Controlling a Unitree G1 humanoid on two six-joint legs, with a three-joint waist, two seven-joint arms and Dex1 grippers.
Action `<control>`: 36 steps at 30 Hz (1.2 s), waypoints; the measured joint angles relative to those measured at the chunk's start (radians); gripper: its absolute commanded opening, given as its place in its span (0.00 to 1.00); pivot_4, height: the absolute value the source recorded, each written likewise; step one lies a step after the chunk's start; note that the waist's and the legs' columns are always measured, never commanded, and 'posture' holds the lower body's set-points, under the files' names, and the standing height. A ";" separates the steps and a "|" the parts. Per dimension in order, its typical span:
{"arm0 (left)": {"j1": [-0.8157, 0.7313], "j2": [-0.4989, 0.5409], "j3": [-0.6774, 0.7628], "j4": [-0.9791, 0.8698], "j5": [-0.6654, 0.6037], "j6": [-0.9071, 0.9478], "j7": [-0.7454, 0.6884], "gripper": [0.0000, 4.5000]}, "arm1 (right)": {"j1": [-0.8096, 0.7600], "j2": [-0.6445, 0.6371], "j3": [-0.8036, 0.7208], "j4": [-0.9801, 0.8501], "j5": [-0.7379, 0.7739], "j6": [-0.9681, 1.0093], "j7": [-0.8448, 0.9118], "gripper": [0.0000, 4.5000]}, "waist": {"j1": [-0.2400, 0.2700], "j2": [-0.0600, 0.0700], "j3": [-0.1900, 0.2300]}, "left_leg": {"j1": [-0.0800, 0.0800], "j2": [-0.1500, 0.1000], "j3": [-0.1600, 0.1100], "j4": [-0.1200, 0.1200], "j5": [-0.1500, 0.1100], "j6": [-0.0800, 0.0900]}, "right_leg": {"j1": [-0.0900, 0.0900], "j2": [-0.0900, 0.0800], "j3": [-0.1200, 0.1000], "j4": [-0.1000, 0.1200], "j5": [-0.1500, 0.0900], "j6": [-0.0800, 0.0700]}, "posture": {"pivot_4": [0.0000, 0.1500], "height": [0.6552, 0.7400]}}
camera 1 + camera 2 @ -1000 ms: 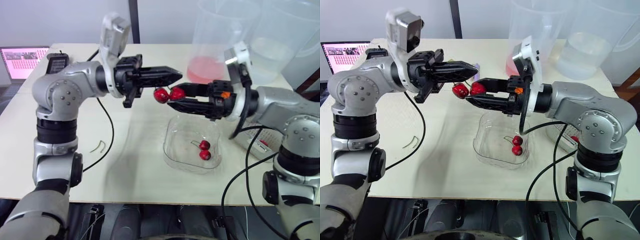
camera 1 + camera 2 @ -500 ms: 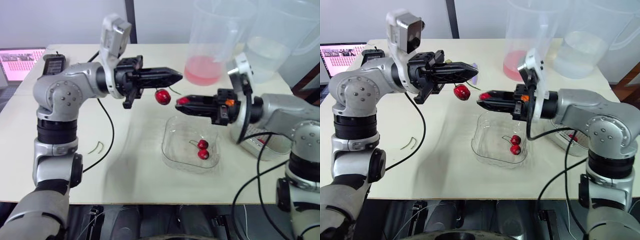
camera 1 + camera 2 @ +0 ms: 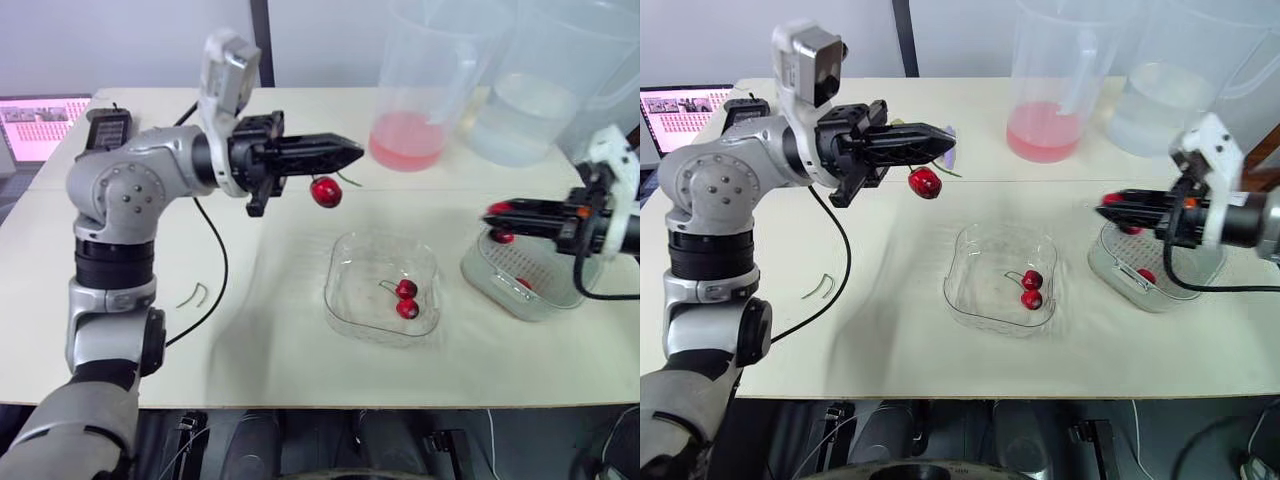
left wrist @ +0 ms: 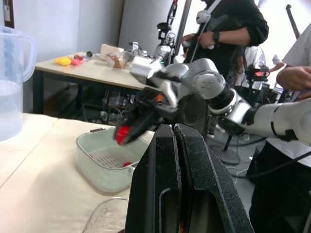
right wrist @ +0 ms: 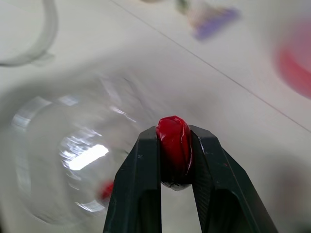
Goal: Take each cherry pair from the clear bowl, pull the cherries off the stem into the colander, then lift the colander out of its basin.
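My left gripper (image 3: 355, 152) is shut on a cherry stem, and one red cherry (image 3: 325, 192) hangs below it, above the table behind the clear bowl (image 3: 345, 300). A cherry pair (image 3: 405, 298) lies in that bowl. My right gripper (image 3: 492, 210) is shut on a single cherry (image 5: 173, 148) and hovers over the back left rim of the pale colander (image 3: 472, 272) in its basin at the right. Another cherry (image 3: 1147, 276) lies inside the colander. In the left wrist view, the closed left fingers (image 4: 163, 160) point toward the right gripper's cherry (image 4: 122, 134) over the colander.
A pitcher of pink liquid (image 3: 420, 90) and a pitcher of water (image 3: 530, 90) stand at the back. A laptop (image 3: 45, 120) sits at the far left. A bare green stem (image 3: 197, 293) lies on the table at the left. People stand beyond the table in the left wrist view.
The right gripper pulled one cherry off the pair and carried it right, from above the bowl to over the colander. The left gripper stayed put with the stem and remaining cherry.
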 measured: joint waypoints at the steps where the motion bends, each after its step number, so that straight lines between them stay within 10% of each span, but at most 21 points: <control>1: 0.009 -0.002 0.000 0.000 0.001 -0.006 0.002 0.00 | 0.025 -0.016 0.010 0.052 -0.055 -0.041 0.011 0.15 | 0.000 0.000 0.000 | 0.000 0.000 0.000 0.000 0.000 0.000 | 0.000 0.000 0.000 0.000 0.000 0.000 | 1.00 1.00; 11: 0.035 -0.018 0.000 -0.019 0.011 -0.045 0.043 0.00 | 0.026 -0.007 0.070 0.210 -0.189 -0.139 0.076 0.99 | -0.002 0.000 0.000 | 0.001 0.000 0.002 -0.001 0.000 0.000 | 0.000 0.000 0.002 0.000 0.001 0.001 | 1.00 1.00; 20: 0.042 -0.043 0.004 -0.016 0.009 -0.060 0.078 0.00 | -0.194 0.024 0.045 0.069 -0.008 0.050 0.109 0.99 | -0.004 0.001 0.000 | 0.001 0.000 0.002 -0.001 0.000 0.000 | 0.000 0.000 0.002 0.000 0.001 0.001 | 1.00 1.00; 27: 0.048 -0.059 0.010 -0.019 0.000 -0.054 0.108 0.00 | -0.456 0.381 0.085 -0.197 0.408 0.312 -0.120 0.99 | 0.000 0.000 0.000 | 0.000 0.000 -0.001 0.000 0.000 0.000 | 0.000 0.001 0.001 0.000 0.001 0.001 | 1.00 1.00; 36: 0.047 -0.060 0.009 -0.020 -0.012 -0.048 0.104 0.00 | -0.533 0.636 0.193 -0.224 0.501 0.333 -0.363 0.99 | 0.008 0.000 0.000 | -0.001 0.000 -0.002 -0.001 0.000 0.000 | 0.000 0.000 -0.001 0.000 0.001 0.001 | 1.00 1.00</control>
